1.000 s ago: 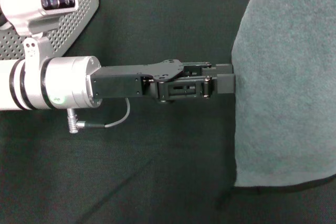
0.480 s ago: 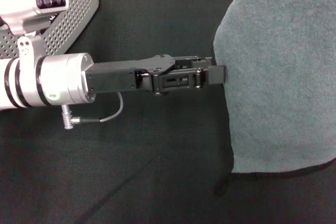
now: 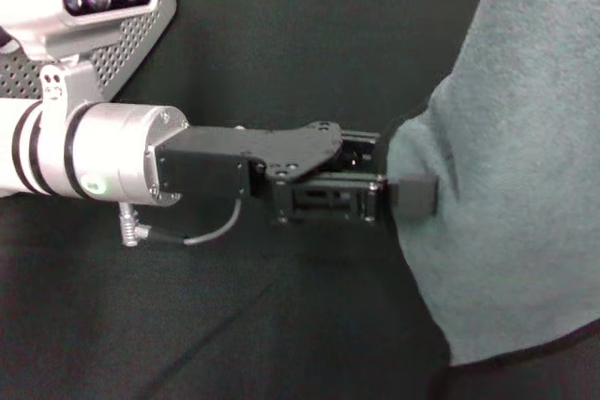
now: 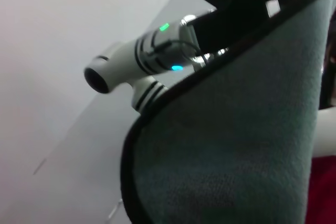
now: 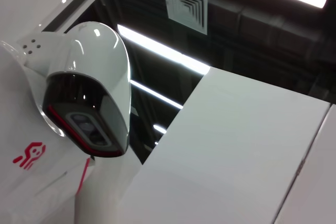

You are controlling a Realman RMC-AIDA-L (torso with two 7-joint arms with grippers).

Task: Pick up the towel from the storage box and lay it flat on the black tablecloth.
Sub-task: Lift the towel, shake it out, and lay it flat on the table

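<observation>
Towel (image 3: 516, 166) already out of the box (image 3: 127, 30) and hanging above the black cloth (image 3: 281, 53), clear of it as far as can be judged; lifting done, spreading flat not yet. Left gripper (image 3: 412, 192) still part open around the towel's near edge, fabric bunched around the fingertips. Right gripper out of sight, its wrist camera aimed at the ceiling and robot head. Box behind the left arm, well apart; nothing visible obstructing the cloth below.

Dark ceiling (image 5: 252, 40), strip lights (image 5: 163, 51), square vent (image 5: 185, 1), white wall (image 5: 226, 156).
</observation>
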